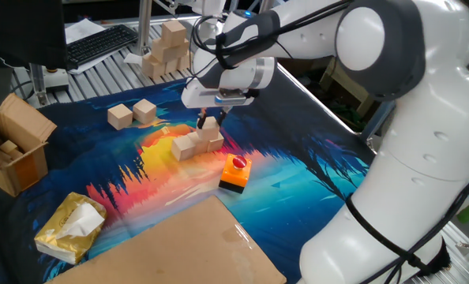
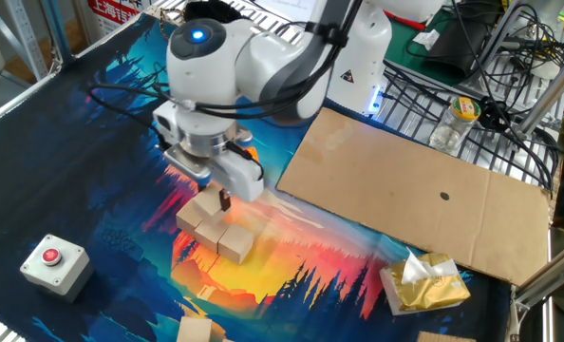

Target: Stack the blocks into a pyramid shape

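Note:
Three pale wooden blocks (image 1: 189, 145) lie in a row mid-mat; they also show in the other fixed view (image 2: 217, 230). My gripper (image 1: 211, 121) is shut on a fourth block (image 1: 211, 125) and holds it on top of the row, over its right-hand end. In the other fixed view the gripper (image 2: 223, 198) hides most of that block. Two more blocks (image 1: 132, 113) lie loose on the mat to the back left. One of them shows at the bottom edge of the other fixed view (image 2: 195, 331).
An orange-and-black button block (image 1: 235, 172) sits just in front of the row. A cardboard sheet (image 1: 179, 244) lies at the front, a yellow tissue packet (image 1: 70, 227) and a cardboard box (image 1: 13, 146) at the left. A grey button box (image 2: 52, 259) lies nearby.

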